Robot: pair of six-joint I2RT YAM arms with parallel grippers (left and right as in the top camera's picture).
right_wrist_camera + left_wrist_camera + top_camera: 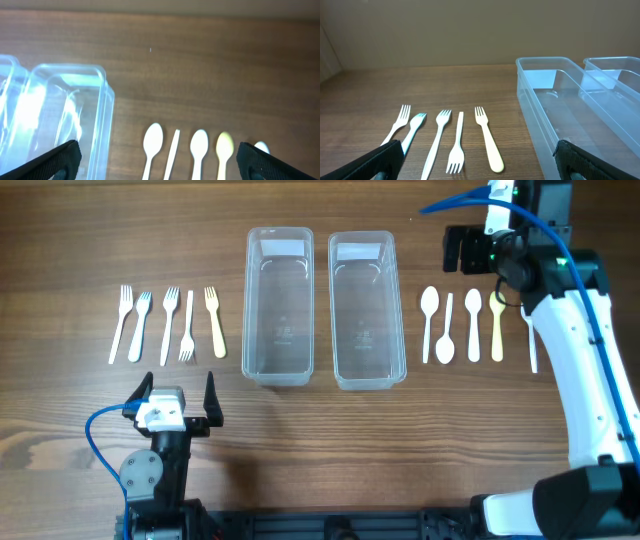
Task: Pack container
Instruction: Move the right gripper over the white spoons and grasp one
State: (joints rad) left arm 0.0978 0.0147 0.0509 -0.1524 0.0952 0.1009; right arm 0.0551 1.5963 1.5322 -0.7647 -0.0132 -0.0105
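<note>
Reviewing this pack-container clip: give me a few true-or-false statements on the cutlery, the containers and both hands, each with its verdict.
1. The left container and the right container are both empty. True.
2. In the overhead view the forks lie to the right of the containers. False: the forks lie to their left, and the spoons lie to their right.
3. The left hand holds a piece of cutlery. False: it is open and empty, apart from the forks.
4. The fourth fork from the left points the opposite way to the other four. True.
5. The right hand is shut. False: it is open and holds nothing.
</note>
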